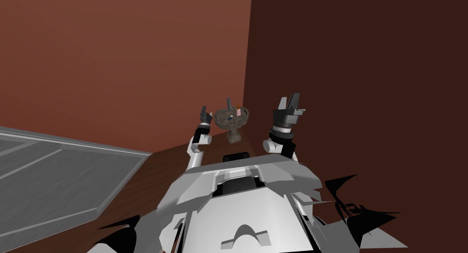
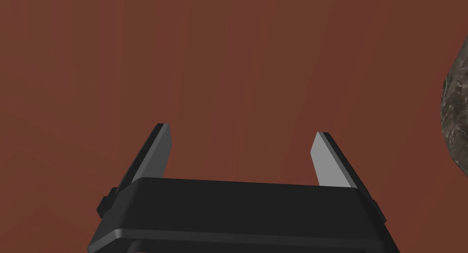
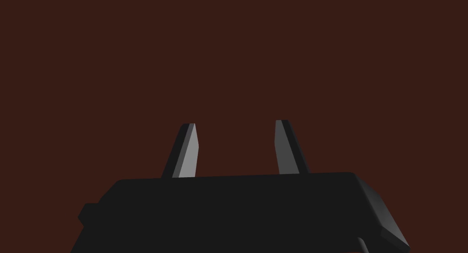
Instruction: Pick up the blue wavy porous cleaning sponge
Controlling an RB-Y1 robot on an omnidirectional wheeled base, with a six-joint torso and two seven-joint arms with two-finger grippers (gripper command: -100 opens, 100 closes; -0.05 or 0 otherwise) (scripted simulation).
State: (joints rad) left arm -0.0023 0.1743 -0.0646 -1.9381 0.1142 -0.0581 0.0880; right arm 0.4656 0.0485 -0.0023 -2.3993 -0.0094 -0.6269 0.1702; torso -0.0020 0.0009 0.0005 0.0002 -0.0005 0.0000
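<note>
A small blue thing, the sponge [image 1: 230, 119], lies inside a mottled stone basin [image 1: 221, 119] on a pedestal in the corner of two red-brown walls. My left gripper [image 1: 205, 112] is raised just left of the basin, open and empty. In the left wrist view that gripper [image 2: 241, 129] faces the red-brown wall, and the basin's rim [image 2: 454, 113] shows beside one finger. Right of the basin my right gripper [image 1: 289, 102] is raised, and in its wrist view this gripper [image 3: 235, 123] stands open, narrower than the left, with nothing between its fingers, facing the darker wall.
A grey faucet [image 1: 228, 103] and a pink bottle [image 1: 238, 112] stand on the basin's far rim. The pedestal [image 1: 234, 136] rises from a brown floor. A large grey panelled slab [image 1: 55, 172] lies at the left. Walls close the corner behind the basin.
</note>
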